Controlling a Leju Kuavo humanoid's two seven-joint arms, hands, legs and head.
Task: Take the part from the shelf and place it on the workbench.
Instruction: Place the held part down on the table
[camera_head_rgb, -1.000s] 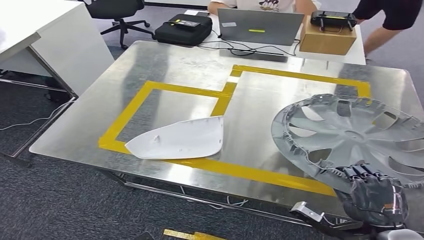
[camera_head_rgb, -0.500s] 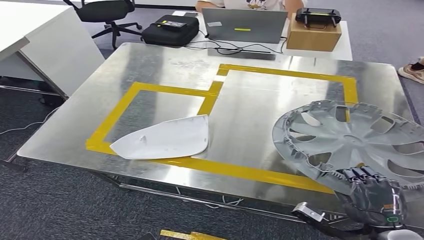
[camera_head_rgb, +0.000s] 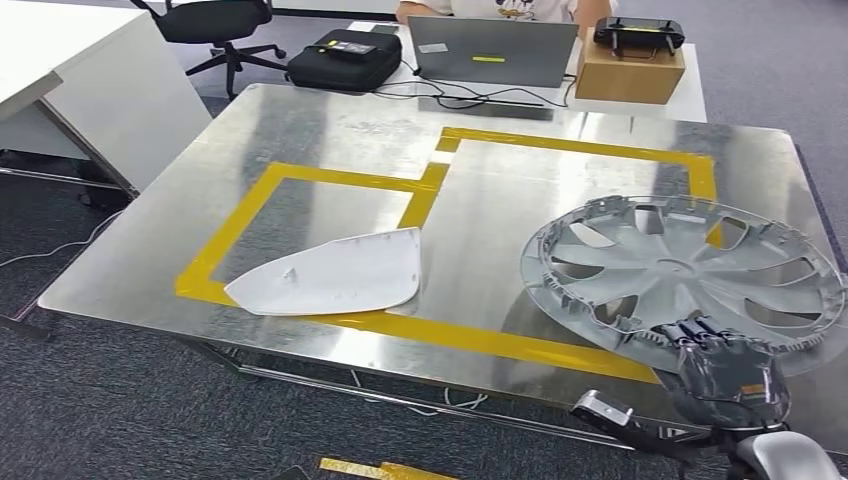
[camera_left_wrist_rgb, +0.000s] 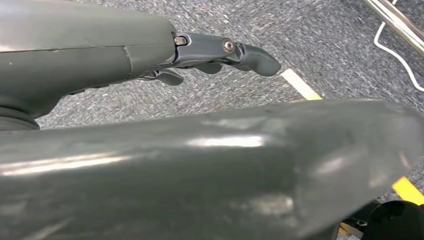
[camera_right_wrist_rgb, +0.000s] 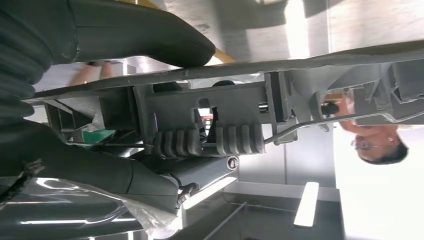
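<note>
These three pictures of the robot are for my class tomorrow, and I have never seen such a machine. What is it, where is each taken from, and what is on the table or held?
It is a two-armed humanoid robot. The wide picture comes from a camera high on its body, looking down at a steel workbench marked with yellow tape. A white part lies on it. The right hand grips the near rim of a grey wheel cover, over the bench's right side; whether it rests there I cannot tell.

The other two come from wrist cameras. One shows the right hand's fingers on the cover's ribbed underside. The other shows the left hand hanging over carpet, holding nothing.
</note>
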